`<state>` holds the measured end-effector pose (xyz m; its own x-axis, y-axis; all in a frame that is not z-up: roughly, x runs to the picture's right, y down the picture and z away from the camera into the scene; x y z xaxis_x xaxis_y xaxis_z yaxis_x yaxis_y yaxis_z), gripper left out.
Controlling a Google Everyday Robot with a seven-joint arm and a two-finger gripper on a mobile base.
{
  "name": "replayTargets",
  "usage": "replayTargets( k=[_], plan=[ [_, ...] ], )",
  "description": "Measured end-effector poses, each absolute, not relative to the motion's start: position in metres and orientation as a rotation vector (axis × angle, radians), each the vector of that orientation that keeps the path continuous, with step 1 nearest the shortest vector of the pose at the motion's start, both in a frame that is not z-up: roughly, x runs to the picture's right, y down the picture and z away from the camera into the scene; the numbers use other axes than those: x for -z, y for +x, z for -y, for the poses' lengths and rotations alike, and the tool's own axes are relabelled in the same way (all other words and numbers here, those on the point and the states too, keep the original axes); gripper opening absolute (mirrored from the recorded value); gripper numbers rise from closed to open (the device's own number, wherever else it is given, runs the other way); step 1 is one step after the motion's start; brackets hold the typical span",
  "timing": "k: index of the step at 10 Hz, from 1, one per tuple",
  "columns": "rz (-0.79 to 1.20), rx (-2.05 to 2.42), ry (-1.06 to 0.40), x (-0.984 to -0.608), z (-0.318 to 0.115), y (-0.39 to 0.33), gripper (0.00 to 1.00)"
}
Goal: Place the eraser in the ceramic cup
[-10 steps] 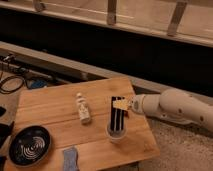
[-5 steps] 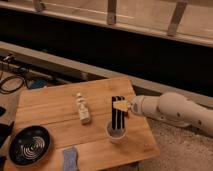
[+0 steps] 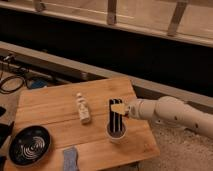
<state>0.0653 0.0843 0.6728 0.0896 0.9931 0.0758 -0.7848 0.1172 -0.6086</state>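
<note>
— What has been changed?
— Hardly anything: the closed gripper [image 3: 116,120] is kept above the cup [image 3: 116,135], by the bench's [image 3: 50,104] right edge.
— The eraser?
— Not clearly made out; the tan piece [image 3: 118,108] between the gripper's fingertips may be it. Release is judged pending.

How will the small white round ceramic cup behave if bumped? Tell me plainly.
The small white round ceramic cup stands upright toward the wooden table's near-right corner, so a sideways knock could probably tip it or slide it. Its plain, smooth-looking sides may be slippery. The tool, shut, hangs right over its mouth.
</note>
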Motion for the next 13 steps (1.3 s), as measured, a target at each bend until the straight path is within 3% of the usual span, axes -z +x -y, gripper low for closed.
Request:
replayTargets(
  k=[6, 13],
  plan=[
    [0.508, -1.391, -0.499, -0.675, -0.102, 0.057, 0.0],
    [0.453, -1.366, -0.39, -0.687, -0.092, 0.067, 0.0]
  ],
)
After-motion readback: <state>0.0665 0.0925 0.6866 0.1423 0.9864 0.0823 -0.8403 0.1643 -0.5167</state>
